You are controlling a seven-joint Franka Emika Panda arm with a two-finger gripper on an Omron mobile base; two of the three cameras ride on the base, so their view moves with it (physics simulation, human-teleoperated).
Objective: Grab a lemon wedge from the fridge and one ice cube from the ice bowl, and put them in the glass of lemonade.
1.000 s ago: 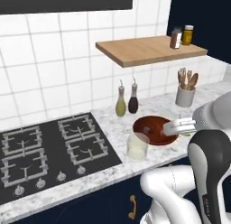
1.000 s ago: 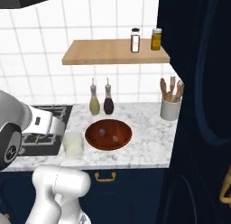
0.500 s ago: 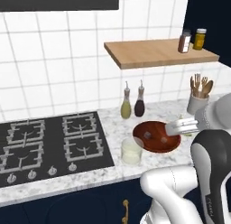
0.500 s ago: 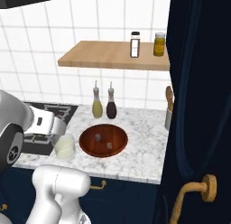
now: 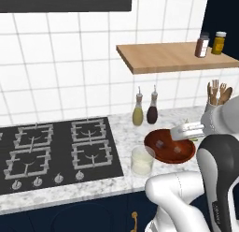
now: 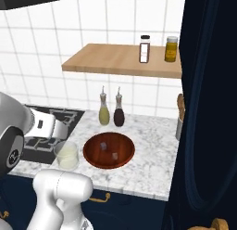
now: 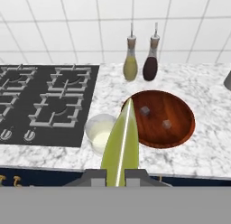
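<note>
Lemon wedge (image 7: 121, 148) comes first, nearest of all: in the hand view the fingers (image 7: 94, 175) are pinched nearly closed on its base, and its yellow-green length juts forward from between them. It looks light and fairly stiff along the rind but soft and wet in the flesh (slippery, I'd guess, if squeezed harder), so a modest pinch across the thick end seems the right hold.

Just left of the wedge in that view, on the marble tabletop (image 7: 203, 151) stands the glass of lemonade (image 7: 102, 133), short and clear, probably fragile and easy to knock over, so I'd judge the wedge should drop from above without touching the rim. It stands close beside the ice bowl (image 7: 182, 128), a wide wooden dish holding two small pale ice cubes (image 7: 145, 111), well apart from each other. Those will be slick, hard and tiny; gripping one square across flat faces looks safest.

Farther back stand two slim bottles (image 7: 130, 65) against the tiled wall.
</note>
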